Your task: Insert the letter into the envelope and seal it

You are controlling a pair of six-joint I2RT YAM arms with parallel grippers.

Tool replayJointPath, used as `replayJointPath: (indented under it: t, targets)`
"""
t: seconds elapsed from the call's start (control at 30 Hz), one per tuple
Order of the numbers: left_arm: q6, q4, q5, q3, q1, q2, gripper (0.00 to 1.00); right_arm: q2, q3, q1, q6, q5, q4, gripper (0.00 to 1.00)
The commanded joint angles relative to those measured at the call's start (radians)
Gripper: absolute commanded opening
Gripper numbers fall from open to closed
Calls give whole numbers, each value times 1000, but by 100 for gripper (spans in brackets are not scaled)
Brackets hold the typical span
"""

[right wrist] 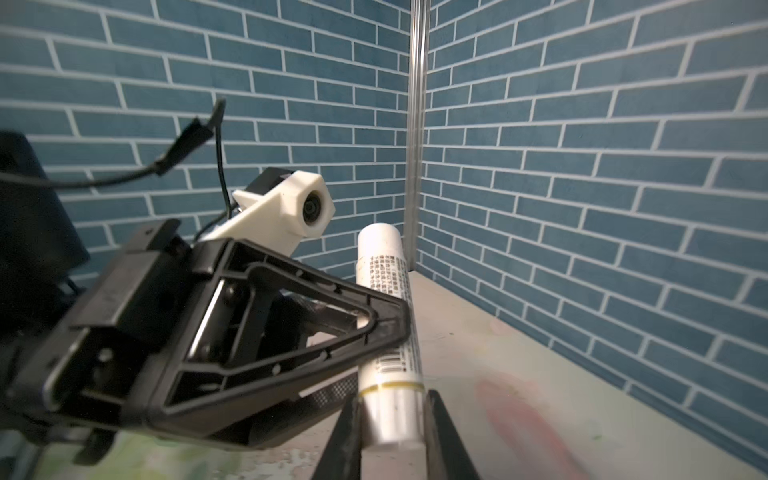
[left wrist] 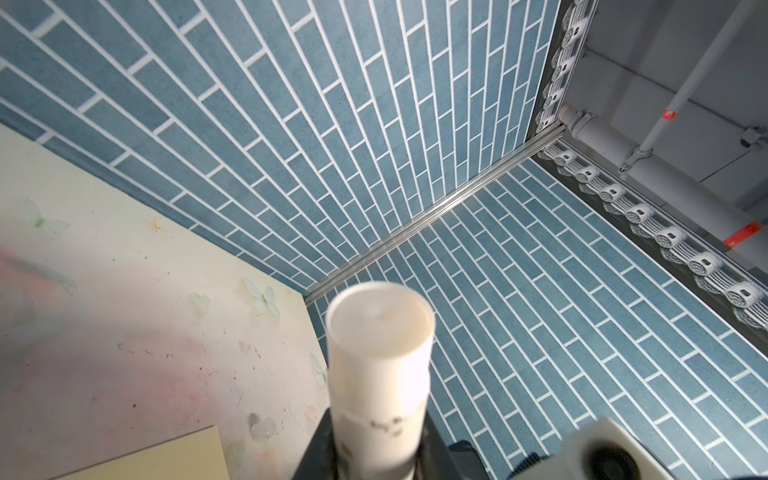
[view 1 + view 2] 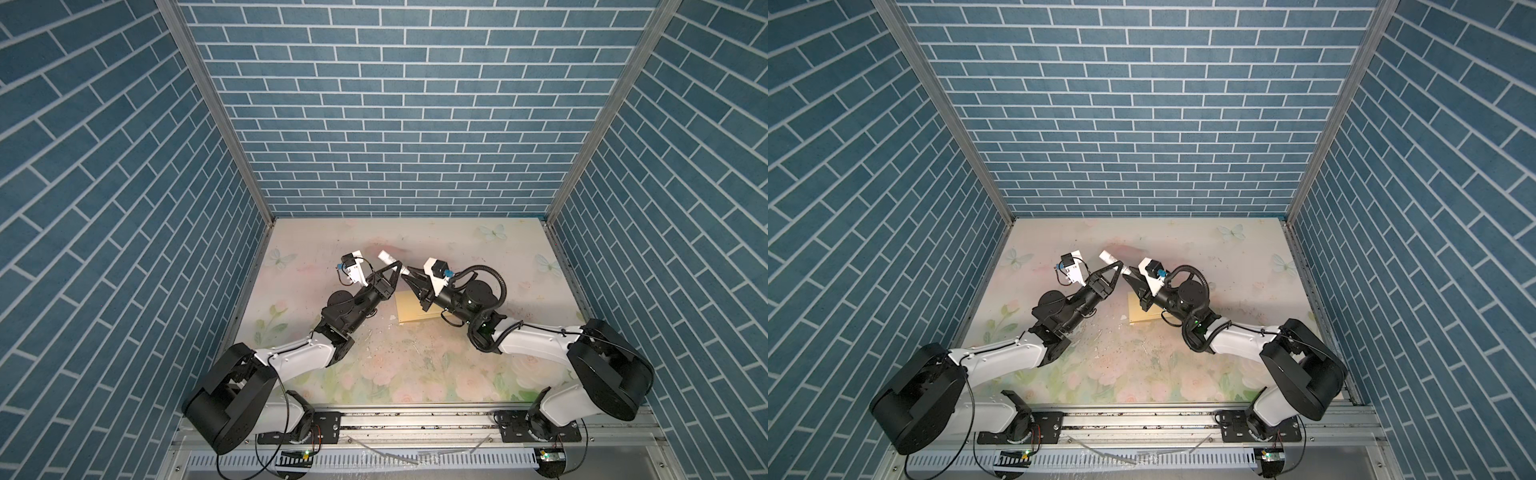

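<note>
Left gripper (image 3: 397,267): You find your black left gripper in both top views near the middle of the table, reaching toward the rear wall. Its jaws stand narrow, clamped on the body of the tube. In the right wrist view one triangular finger (image 1: 376,322) lies across the tube's printed side.

Tube (image 3: 385,257): This is a white cylindrical plastic tube with small dark print, a barcode and a thin yellow ring. It is held tilted between your two grippers. Its flat round end (image 2: 380,320) juts free past the left gripper toward the rear wall. The end beyond the yellow ring, which looks silvery, sits in the right gripper.

Right gripper (image 3: 409,272): Your black right gripper meets the left one tip to tip. In the right wrist view (image 1: 392,436) its two fingers press on opposite sides of the tube's silvery end, so the jaws are narrow and holding the tube.

Envelope (image 3: 407,312): You see the plain yellow manila paper envelope lying flat on the tabletop, just below the right gripper's body, which covers part of it in both top views (image 3: 1136,316). One corner shows in the left wrist view (image 2: 166,457). Neither gripper holds it.

Tabletop (image 3: 415,365): The surface is pale, printed with pink flowers and butterflies, and scuffed and speckled near the middle.
</note>
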Motion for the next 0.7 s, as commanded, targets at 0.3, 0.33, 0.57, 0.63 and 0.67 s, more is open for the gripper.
replayJointPath:
  t: [0.3, 0.33, 0.57, 0.63, 0.67]
  targets:
    - [53, 78, 87, -2, -17, 3, 0, 53, 144, -121, 695, -263, 77, 0]
    - [53, 73, 83, -2, -17, -1, 0, 49, 144, -121, 665, -271, 59, 1]
    - [35, 41, 47, -6, -17, -26, 0, -97, -2, -99, 234, -120, 17, 48]
    - [19, 27, 42, -2, -18, -30, 0, -144, -59, -58, 4, -35, 5, 57]
    - [13, 24, 39, 1, -17, -32, 0, -158, -81, -32, -110, 11, 1, 59]
